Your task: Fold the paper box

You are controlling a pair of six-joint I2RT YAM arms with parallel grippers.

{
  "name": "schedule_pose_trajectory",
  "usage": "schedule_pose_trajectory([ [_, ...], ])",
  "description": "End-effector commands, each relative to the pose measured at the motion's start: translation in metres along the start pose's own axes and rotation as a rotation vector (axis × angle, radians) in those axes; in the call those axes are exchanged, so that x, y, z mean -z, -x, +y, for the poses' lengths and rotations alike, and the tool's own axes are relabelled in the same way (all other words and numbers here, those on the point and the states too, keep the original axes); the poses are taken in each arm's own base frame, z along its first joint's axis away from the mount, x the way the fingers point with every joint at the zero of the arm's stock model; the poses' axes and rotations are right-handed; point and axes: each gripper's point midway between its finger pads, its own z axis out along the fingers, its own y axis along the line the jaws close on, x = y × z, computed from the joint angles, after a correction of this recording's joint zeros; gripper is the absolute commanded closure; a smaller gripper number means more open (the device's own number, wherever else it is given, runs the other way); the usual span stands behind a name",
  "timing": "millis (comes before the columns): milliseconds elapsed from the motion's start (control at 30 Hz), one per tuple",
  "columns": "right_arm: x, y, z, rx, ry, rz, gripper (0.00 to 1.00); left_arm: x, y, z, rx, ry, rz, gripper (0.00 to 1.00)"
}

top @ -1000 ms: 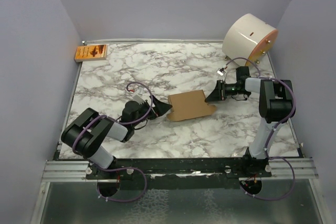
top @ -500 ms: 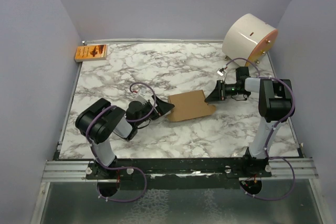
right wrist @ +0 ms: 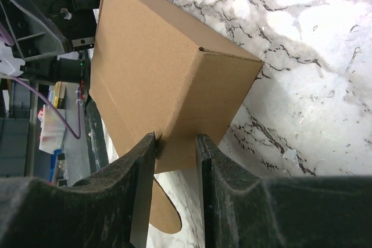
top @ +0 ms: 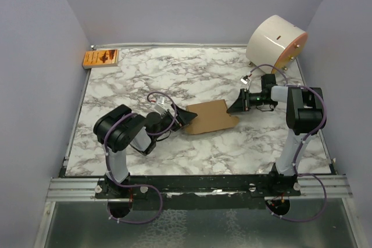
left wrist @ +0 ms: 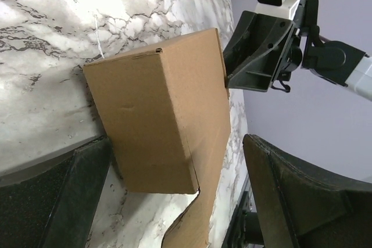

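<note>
Nearest us, the left end effector [top: 183,119] lies low over the counter [top: 174,76], its jaws spread as wide as they go on either side of the left end of the paper box [top: 212,117]. We cannot tell whether either finger touches it. The box lies near the middle of the counter, partly formed into a hollow oblong with a flap trailing flat. At its right end, the right end effector [top: 235,107] is partly closed across the thickness of the box. We judge the box light, stiff across its panels, quick to buckle if squeezed mid-wall, and apt to slide on the smooth marble. We would hold it at creased edges and corners. Farther back sit a white cylinder [top: 273,42] and an orange packet [top: 100,57].
</note>
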Motion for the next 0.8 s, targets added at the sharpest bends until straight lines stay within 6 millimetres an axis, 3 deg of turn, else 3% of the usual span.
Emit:
schedule_pose_trajectory([
  [0,0.002,-0.006,-0.023,-0.007,-0.069,0.017,0.68,-0.003,0.002,-0.010,0.014,-0.043,-0.028,0.02],
  [67,0.002,-0.007,-0.024,-0.012,-0.070,0.017,0.68,-0.004,0.003,-0.015,0.020,-0.066,-0.031,0.03],
  [100,0.002,-0.006,-0.023,-0.011,-0.068,0.016,0.68,-0.004,0.003,-0.026,0.037,-0.117,-0.032,0.08],
  [267,0.002,-0.006,-0.022,-0.012,-0.060,0.014,0.68,-0.004,0.002,-0.038,0.039,-0.162,-0.027,0.12],
  [600,0.002,-0.004,-0.020,-0.005,-0.048,0.010,0.67,-0.008,0.001,-0.042,0.022,-0.148,-0.025,0.26],
  [767,0.004,0.000,-0.015,0.018,-0.035,0.004,0.59,-0.009,0.000,-0.040,0.013,-0.125,-0.022,0.36],
])
